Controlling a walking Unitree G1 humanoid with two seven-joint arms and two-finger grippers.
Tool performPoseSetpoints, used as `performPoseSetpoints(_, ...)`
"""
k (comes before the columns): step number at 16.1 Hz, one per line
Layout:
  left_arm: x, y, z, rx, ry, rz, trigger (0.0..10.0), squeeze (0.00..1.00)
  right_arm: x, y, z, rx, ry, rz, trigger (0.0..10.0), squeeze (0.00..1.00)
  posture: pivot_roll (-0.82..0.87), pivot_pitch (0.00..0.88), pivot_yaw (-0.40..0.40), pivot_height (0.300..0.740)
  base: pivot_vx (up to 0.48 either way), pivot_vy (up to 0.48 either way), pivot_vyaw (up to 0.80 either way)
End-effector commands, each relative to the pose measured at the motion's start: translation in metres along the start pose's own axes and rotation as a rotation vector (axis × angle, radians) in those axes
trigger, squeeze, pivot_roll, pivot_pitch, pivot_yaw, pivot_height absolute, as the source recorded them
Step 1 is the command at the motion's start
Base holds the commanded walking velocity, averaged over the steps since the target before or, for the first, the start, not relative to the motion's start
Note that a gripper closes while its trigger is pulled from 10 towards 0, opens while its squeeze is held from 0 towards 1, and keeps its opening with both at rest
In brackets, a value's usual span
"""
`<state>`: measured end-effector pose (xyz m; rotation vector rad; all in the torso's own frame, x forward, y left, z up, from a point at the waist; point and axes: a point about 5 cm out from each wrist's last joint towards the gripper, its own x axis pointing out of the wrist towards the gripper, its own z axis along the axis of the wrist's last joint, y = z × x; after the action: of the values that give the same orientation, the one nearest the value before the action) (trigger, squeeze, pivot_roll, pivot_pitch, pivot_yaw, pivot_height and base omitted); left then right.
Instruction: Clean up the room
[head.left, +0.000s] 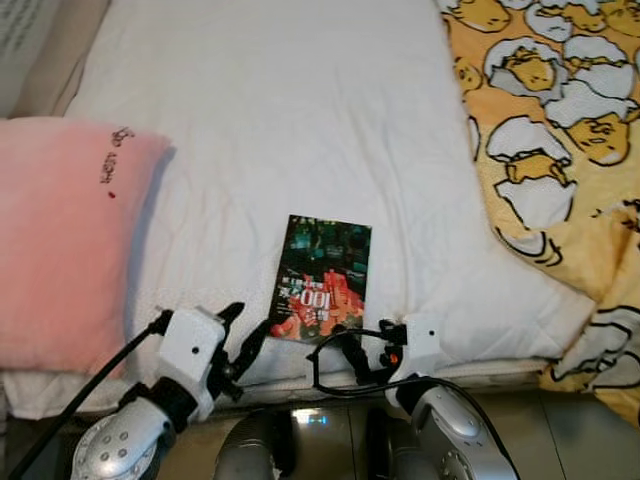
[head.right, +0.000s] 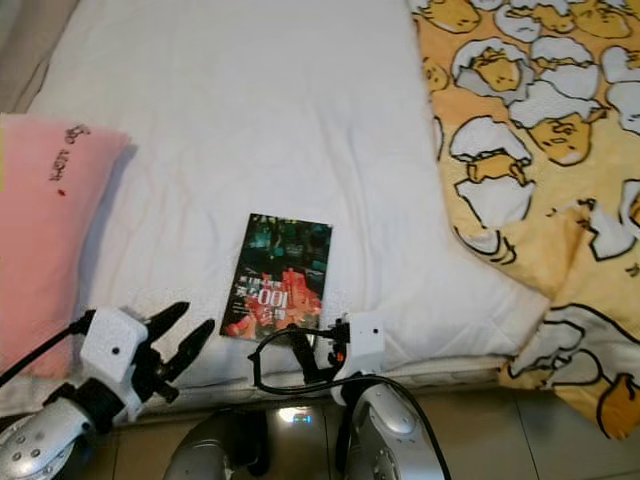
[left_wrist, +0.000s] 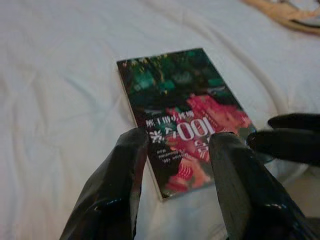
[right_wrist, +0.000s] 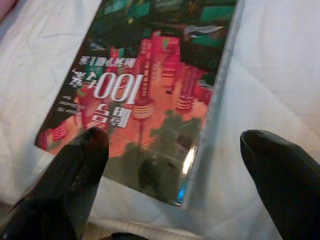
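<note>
A thin book (head.left: 324, 278) with a dark green and red cover lies flat on the white sheet, close to the bed's front edge. My left gripper (head.left: 248, 322) is open just left of the book's near corner, fingertips pointing at it, not touching. In the left wrist view the book (left_wrist: 185, 112) lies just beyond the two black fingers (left_wrist: 131, 165). My right gripper (right_wrist: 172, 137) is wide open at the book's near edge, one finger (right_wrist: 75, 170) over the cover and the other (right_wrist: 280, 170) over the sheet to its right. Nothing is held.
A pink pillow (head.left: 60, 240) lies on the left of the bed. A yellow blanket (head.left: 560, 130) printed with egg characters covers the right side and hangs over the edge. The white sheet (head.left: 290, 110) stretches back beyond the book. Tiled floor (head.right: 560, 440) is below.
</note>
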<state>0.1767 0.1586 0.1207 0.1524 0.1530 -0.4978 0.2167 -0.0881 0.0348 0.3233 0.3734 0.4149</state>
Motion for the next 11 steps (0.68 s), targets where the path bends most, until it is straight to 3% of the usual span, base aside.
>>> performPoseSetpoints(1,-0.003,-0.002,0.007,0.006,-0.03,-0.019,10.0,0.0,-0.002,0.001,-0.01,0.052,0.033,-0.008,10.0,0.0,0.05,0.278,0.018,0.74,0.0,0.0,0.0)
performPoseSetpoints(9,-0.001,-0.004,0.008,0.007,-0.044,-0.037,10.0,0.0,0.009,0.012,-0.022,0.168,0.083,0.032,10.0,0.0,0.06,0.276,0.028,0.74,0.0,0.0,0.0)
performPoseSetpoints(11,-0.001,-0.005,0.009,0.012,-0.048,-0.047,10.0,0.0,0.019,0.023,-0.024,0.164,0.084,0.068,10.0,0.0,0.06,0.276,0.035,0.74,0.0,0.0,0.0)
